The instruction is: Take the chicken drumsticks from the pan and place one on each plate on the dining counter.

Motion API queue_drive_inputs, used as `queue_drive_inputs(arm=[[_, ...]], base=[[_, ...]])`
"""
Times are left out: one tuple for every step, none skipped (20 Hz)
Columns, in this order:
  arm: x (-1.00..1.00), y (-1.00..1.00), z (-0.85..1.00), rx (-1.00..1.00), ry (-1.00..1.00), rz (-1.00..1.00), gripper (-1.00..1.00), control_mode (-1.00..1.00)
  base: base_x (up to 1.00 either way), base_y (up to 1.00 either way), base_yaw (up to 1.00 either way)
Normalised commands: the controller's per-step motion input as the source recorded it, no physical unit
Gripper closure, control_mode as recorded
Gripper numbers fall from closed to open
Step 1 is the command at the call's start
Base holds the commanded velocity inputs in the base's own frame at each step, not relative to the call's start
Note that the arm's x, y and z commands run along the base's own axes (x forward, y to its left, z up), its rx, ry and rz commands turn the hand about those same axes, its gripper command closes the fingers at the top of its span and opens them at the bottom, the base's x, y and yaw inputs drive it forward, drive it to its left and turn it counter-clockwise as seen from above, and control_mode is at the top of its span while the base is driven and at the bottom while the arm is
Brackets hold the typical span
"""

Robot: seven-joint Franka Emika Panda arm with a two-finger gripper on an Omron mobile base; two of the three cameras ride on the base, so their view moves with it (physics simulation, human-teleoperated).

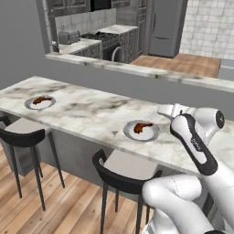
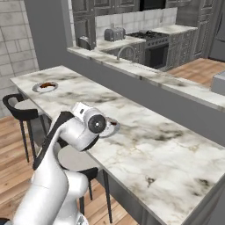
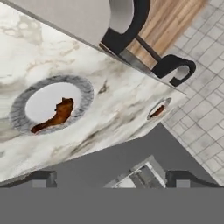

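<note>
The dining bench (image 1: 91, 114) is a long veined marble top, and everything here is placed from the near plate (image 1: 141, 131) that sits on it close to the robot; on that plate lies one drumstick (image 1: 142, 127), reddish-brown and glossy, resting inside the rim toward one side; far along the bench from it, near the other end, sits the far plate (image 1: 40, 102) with the second drumstick (image 1: 41, 99) lying across its middle; the two plates are well apart, with bare marble between them. In the right base view the near plate (image 2: 110, 128) is mostly hidden behind the arm's wrist, only its edge showing; the far plate (image 2: 45, 87) is clear near the bench's far end. The gripper (image 3: 112, 181) hangs above the bench just beside the near plate (image 3: 52, 105), its jaws spread wide and holding nothing; the drumstick (image 3: 57, 116) below lies free of them. Below the bench edge beside the near plate stands a black-backed stool (image 1: 125, 171); a second stool (image 1: 23, 132) stands under the far plate's end.
</note>
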Motion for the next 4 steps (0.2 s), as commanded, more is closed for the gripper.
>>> queue_drive_inputs(arm=[[-0.81,-0.21,1.00,-0.46,0.17,0.22,-1.00,-1.00],[-0.94,-0.11,1.00,-0.54,0.32,0.18,-1.00,-1.00],[-1.00,0.00,0.49,-0.67,0.49,0.16,-1.00,-1.00],[-1.00,0.00,0.00,-0.82,0.69,0.17,-1.00,-1.00]], base=[[0.00,0.00,0.00],[0.00,0.00,0.00],[0.00,0.00,0.00],[0.00,0.00,0.00]])
